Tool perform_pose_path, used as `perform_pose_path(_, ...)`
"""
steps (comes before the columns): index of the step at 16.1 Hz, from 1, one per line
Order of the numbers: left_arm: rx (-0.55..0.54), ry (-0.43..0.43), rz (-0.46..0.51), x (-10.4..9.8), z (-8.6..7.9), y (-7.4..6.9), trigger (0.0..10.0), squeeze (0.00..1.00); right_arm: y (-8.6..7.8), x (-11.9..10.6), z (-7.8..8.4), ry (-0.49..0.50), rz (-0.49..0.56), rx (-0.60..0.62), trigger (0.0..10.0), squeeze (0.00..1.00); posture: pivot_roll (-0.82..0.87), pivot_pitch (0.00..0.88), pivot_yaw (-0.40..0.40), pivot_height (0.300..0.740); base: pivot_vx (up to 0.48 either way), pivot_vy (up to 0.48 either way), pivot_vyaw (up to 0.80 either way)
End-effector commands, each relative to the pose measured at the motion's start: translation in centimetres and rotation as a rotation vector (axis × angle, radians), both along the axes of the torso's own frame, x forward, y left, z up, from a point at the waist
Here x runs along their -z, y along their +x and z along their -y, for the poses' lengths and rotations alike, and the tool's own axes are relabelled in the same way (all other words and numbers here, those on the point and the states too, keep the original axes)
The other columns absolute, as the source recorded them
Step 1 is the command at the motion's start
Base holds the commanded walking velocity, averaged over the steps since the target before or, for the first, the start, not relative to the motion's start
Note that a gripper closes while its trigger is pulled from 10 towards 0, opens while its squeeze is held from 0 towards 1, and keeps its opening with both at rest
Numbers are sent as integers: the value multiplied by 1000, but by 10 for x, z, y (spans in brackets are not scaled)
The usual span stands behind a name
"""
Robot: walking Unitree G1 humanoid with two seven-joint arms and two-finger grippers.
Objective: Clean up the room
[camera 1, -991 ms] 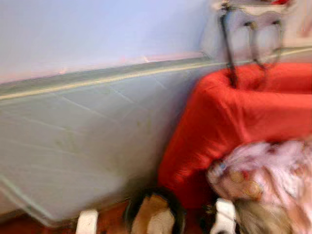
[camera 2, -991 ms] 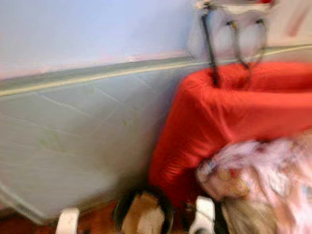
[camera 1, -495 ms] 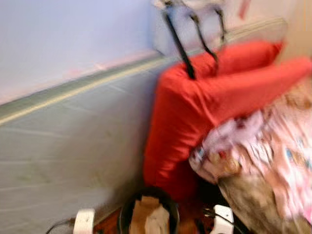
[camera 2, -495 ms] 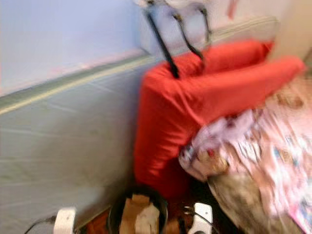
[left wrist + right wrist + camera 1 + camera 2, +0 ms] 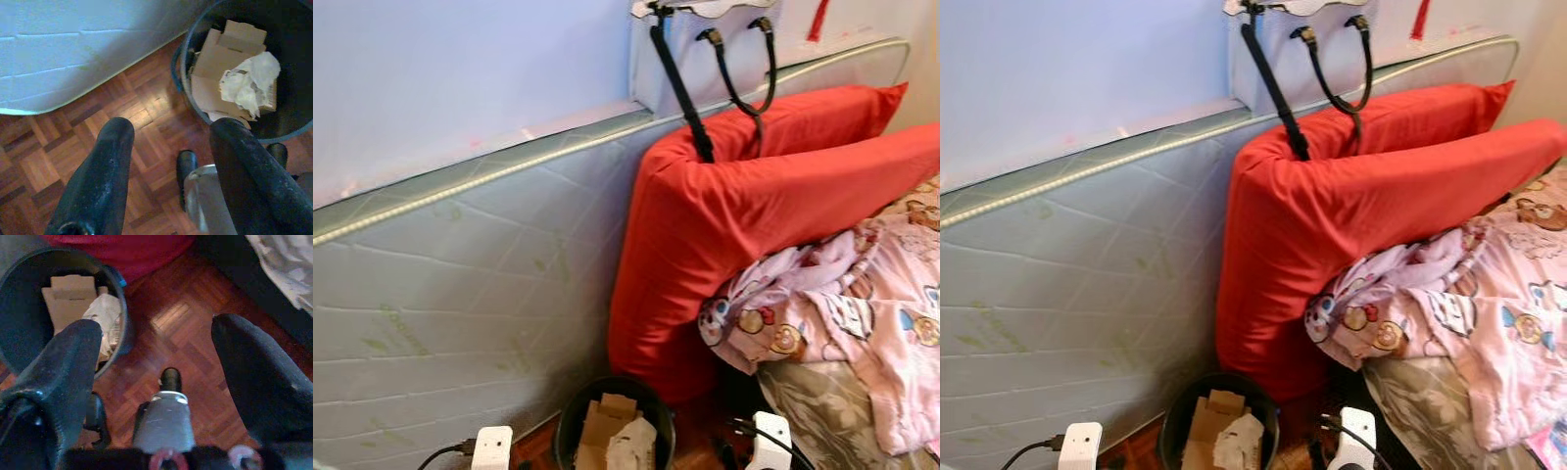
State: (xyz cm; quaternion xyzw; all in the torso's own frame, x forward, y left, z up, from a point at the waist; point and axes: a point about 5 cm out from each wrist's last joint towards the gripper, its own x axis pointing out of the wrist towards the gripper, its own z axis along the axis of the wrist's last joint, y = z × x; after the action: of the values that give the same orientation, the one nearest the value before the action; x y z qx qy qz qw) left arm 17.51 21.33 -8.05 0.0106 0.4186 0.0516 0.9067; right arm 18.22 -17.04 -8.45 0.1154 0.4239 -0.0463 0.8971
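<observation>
view: the head camera is swinging right and settling; the earlier blur is clearing, so the whole picture is shifting while the things themselves are staying put.
now in sight: more of the bed [image 5: 822, 401] is showing, with the pink blanket [image 5: 862, 304] lying bunched over its edge.
cushion: one folded red cushion is leaning against the mattress [image 5: 460, 274], which is standing on edge along the wall.
bag: a pale handbag [image 5: 705, 49] is sitting on top of the mattress, its black straps hanging down onto the cushion.
bin: the black bin [image 5: 613, 427] is standing on the wood floor [image 5: 63, 152] just beside the cushion, holding cardboard [image 5: 222, 54] and crumpled paper [image 5: 247, 81].
left claw: the left claw [image 5: 168, 161] is hanging wide and empty above the floor, near the bin.
right claw: the right claw [image 5: 156, 377] is hanging wide too, gripping nothing, with the bin to one side and the blanket's edge at the far corner.
meaning: the robot seems to be scanning for work, not handling anything; the bunched blanket and the bag look like the likeliest things left to tidy.
next: it is probably needing to step closer to the bed before either arm can reach.
</observation>
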Motion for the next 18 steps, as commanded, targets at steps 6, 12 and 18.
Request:
perform_pose_path(6,0,14,1,0,1,1,10000,0,-2,2,0,-2,-25,-16,10000,0,98,0,-26,740,0,-255,-681)
perform_pose_path(12,-6,13,3,0,1,1,10000,0,0,0,-2,15,5,-10,10000,0,107,0,-32,740,0,-386,-442)
perform_pose_path(18,-9,13,4,0,1,2,10000,0,1,0,-3,21,-1,-13,10000,0,107,0,-33,740,0,-367,-196)
